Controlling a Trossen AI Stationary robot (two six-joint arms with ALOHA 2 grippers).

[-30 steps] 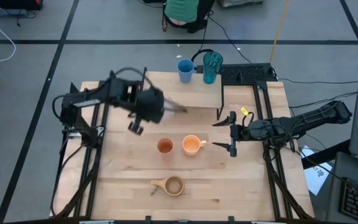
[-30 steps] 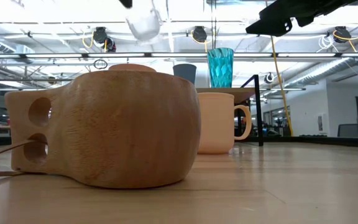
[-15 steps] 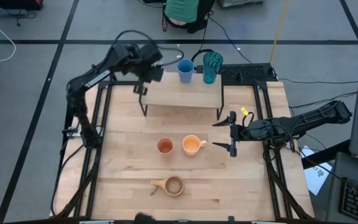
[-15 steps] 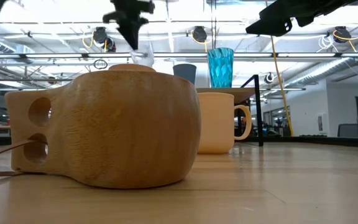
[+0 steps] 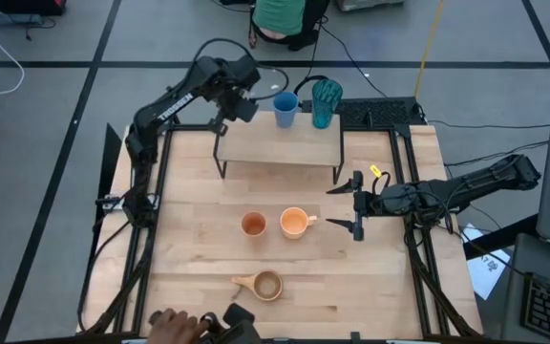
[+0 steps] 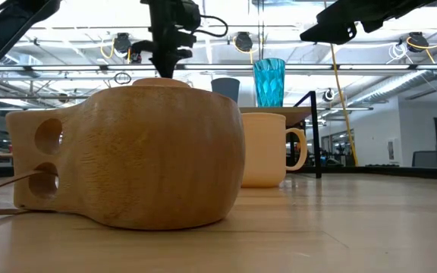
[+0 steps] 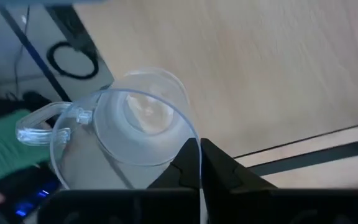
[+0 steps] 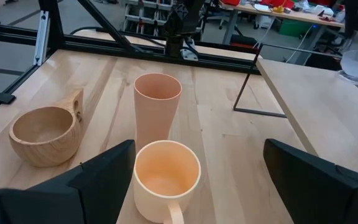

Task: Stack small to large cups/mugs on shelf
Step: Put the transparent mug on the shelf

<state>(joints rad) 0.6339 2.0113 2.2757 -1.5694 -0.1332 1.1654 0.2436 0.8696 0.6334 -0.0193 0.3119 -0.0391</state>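
My left gripper points down over the far left corner of the shelf, shut on a clear glass with a handle. A blue cup and a teal tumbler stand on the shelf's far edge. The orange-brown tumbler and the orange mug stand mid-table. Nearer the front stands the wooden cup. My right gripper hangs open just right of the mug, touching nothing. My left gripper holds the glass by its rim, on the side away from the handle. One finger shows through the glass wall, the other stands outside it. The fingers come from above. The glass hangs upright; whether its base touches the shelf I cannot tell.
A person's hand shows at the table's near edge, and a person in green is beyond the far edge. The middle of the shelf's board is bare. Black frame rails run along both table sides.
My left gripper has swung from over the table's left middle toward the far edge and come down at the shelf's far left corner, still shut on the glass. A person's hand has appeared at the near edge.
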